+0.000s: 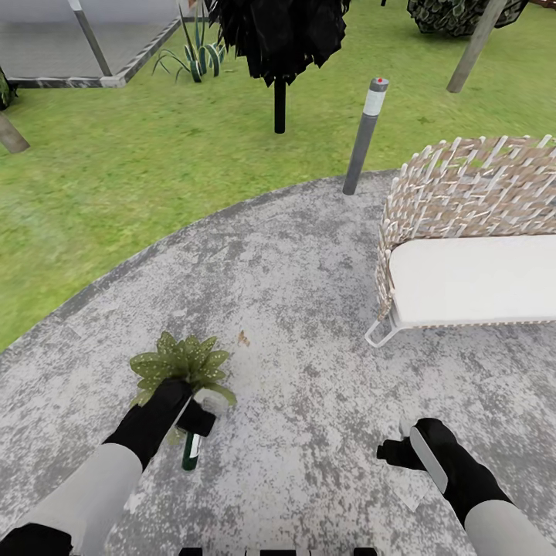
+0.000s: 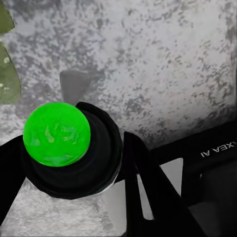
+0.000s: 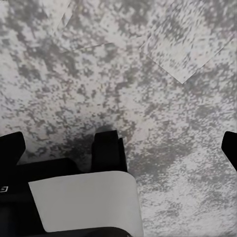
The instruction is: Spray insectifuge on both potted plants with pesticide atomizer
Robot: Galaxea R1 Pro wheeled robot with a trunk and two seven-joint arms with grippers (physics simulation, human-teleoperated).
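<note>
— What does the head view show?
— The left pincer (image 1: 193,421) is clamped on the pesticide atomizer (image 1: 191,452), which hangs just beside a potted plant (image 1: 181,363) on the stone patio (image 1: 309,262). The right pincer (image 1: 401,448) hovers above the patio, fingers apart.

— And the left wrist view?
— A bright green ball (image 2: 57,134) sits on a black round part between the fingers.

— The right wrist view?
— Mottled paving, with the fingers spread wide.

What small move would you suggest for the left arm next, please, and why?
Probably tilt the left gripper so the atomizer it holds aims at the plant. The bottle hangs beside the leaves, pointing down at the patio.
</note>
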